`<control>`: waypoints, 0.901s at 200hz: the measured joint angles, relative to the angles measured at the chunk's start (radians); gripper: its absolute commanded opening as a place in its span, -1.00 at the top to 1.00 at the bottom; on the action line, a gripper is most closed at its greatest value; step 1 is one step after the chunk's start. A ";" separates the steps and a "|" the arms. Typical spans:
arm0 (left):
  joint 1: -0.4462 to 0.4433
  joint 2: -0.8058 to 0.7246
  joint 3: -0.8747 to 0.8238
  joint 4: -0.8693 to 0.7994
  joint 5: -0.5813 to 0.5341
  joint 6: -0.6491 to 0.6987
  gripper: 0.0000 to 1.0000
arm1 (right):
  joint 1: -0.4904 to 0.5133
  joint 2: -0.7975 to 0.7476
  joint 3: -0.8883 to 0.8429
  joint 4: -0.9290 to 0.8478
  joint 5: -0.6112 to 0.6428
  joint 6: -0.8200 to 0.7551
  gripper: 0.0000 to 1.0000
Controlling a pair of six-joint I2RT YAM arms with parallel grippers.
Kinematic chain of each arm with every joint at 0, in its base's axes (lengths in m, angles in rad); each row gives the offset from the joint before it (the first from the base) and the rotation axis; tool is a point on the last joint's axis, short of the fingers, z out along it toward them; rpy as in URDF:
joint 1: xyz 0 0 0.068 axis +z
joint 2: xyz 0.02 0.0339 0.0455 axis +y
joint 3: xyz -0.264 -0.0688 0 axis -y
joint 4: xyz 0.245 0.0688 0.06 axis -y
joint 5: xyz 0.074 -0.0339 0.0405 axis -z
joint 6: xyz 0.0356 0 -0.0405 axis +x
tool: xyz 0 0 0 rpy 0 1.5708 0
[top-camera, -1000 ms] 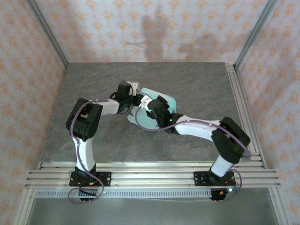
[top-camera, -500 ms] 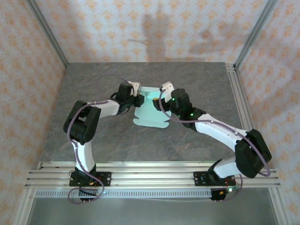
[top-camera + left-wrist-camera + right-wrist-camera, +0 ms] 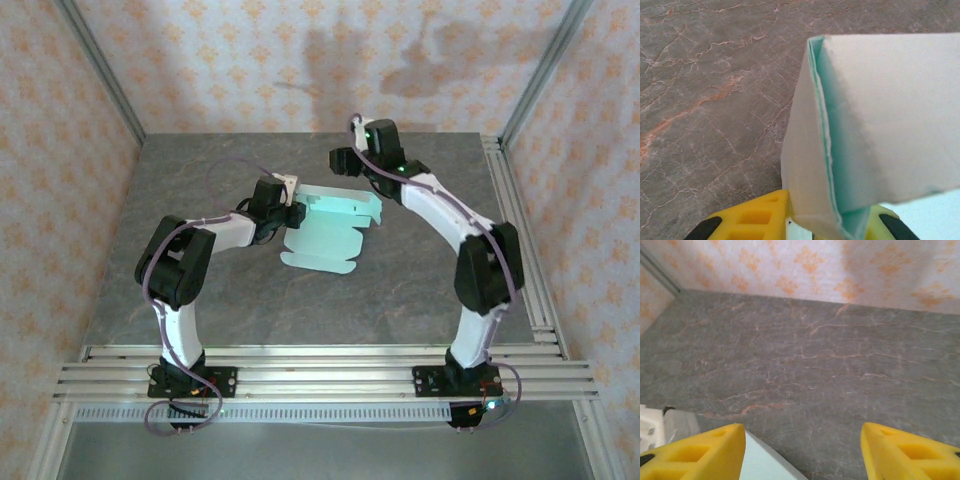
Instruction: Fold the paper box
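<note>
- Aluminium rails (image 3: 320, 365): these run across the near edge of the table (image 3: 420, 290), and you have both arm bases bolted along them.
- Left arm: it reaches from the near left corner toward the middle of the table, elbow bent, forearm pointing right.
- Paper box (image 3: 328, 238): pale mint-green card at mid-table, between your two arms. Most of it lies flat as a cutout with rounded flaps. Its far left edge is at the left gripper.
- Left gripper (image 3: 287, 203): this is clamped on the paper box at that far left edge. In the left wrist view you see the gripper (image 3: 825, 227) with its yellow fingers (image 3: 752, 220) pressed either side of a folded panel of the paper box (image 3: 880, 125). Two layers meet at a crease, mint inside and paler outside, standing above the grey veined table (image 3: 715, 100).
- Right gripper (image 3: 343, 160): it is held up over the far part of the table, beyond the paper box and apart from it. In the right wrist view your gripper (image 3: 802, 450) has its yellow fingers (image 3: 700, 450) spread wide with nothing between them but table (image 3: 815, 355). A pale green corner shows just beside the left-hand finger.
- Wall (image 3: 250, 60): patterned peach paper behind the table, with the arms' shadows on it.
</note>
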 measured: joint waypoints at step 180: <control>-0.011 -0.046 -0.037 -0.079 0.019 0.033 0.61 | -0.014 0.192 0.005 -0.201 -0.479 0.056 0.02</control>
